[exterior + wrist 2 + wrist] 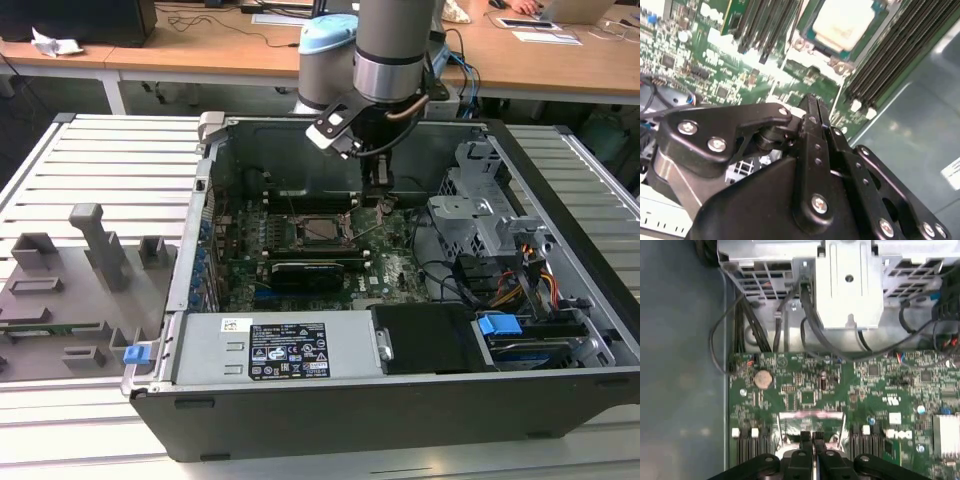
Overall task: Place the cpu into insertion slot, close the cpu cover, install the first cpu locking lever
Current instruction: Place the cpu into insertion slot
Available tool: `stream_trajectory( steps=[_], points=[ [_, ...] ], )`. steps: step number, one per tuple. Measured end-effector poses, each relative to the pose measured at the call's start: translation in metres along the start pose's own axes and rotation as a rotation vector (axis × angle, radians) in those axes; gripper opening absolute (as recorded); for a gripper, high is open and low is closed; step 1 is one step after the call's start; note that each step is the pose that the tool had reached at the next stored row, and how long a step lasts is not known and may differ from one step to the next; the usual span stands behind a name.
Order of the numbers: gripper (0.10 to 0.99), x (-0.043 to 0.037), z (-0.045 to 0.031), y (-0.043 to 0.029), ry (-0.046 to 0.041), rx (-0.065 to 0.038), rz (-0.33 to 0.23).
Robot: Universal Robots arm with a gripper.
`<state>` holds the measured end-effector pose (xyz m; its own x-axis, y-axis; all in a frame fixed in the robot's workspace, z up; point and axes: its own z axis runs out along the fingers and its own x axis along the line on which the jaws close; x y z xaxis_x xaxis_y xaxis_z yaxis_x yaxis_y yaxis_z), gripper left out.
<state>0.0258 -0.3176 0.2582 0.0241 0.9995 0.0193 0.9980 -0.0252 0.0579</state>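
Observation:
The cpu [846, 22] shows its pale metal top and lies flat in the insertion slot on the green motherboard [395, 265]; the slot's pin field is hidden under it. The silver cpu cover [805, 47] appears to stand open beside the chip. A thin wire locking lever [781, 70] runs from the socket's corner toward my fingers. My gripper [378, 195] hangs just to the exterior view's right of the socket [322, 229]. Its black fingers [812, 102] are nearly shut, with a small gap between them, and they hover over a shiny metal edge [810, 420].
Long black memory slots [890, 55] flank the socket. A black expansion card [310, 270] lies in front of it. A grey drive cage [480, 210] with cables [450, 280] stands at the exterior view's right, the power supply [285, 350] at the front, grey fixtures [70, 290] outside the case.

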Motion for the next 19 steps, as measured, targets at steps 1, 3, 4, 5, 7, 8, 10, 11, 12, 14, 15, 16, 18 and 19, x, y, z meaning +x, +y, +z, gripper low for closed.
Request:
stream_trajectory(
  steps=[1, 3, 4, 5, 7, 8, 10, 11, 12, 14, 15, 16, 18, 19],
  points=[
    [0.153, 0.0003, 0.0004, 0.0046, 0.0001, 0.0, 0.0],
    [0.153, 0.0006, 0.0011, 0.0108, 0.0004, 0.0, -0.001],
    [0.153, 0.0008, 0.0013, 0.0125, 0.0004, 0.0, -0.001],
    [0.153, 0.0009, 0.0015, 0.0148, 0.0004, 0.0, -0.001],
    [0.153, 0.0011, 0.0017, 0.0188, 0.0004, 0.001, -0.002],
    [0.153, 0.0013, 0.0019, 0.021, 0.0006, 0.001, -0.005],
    [0.153, 0.0013, 0.0022, 0.0246, 0.0008, 0.001, -0.009],
    [0.153, 0.0014, 0.0024, 0.0265, 0.0008, 0.001, -0.01],
    [0.153, 0.0014, 0.0026, 0.0284, 0.0009, 0.001, -0.011],
    [0.153, 0.0015, 0.0031, 0.0308, 0.0007, 0.001, -0.013],
    [0.153, 0.0015, 0.0036, 0.0319, 0.0001, 0.001, -0.014],
    [0.153, 0.0015, 0.0041, 0.0329, -0.0002, 0.001, -0.015],
    [0.153, 0.0015, 0.006, 0.0349, -0.0024, 0.001, -0.015],
    [0.153, 0.0015, 0.0071, 0.0356, -0.0032, 0.001, -0.015]
  ],
)
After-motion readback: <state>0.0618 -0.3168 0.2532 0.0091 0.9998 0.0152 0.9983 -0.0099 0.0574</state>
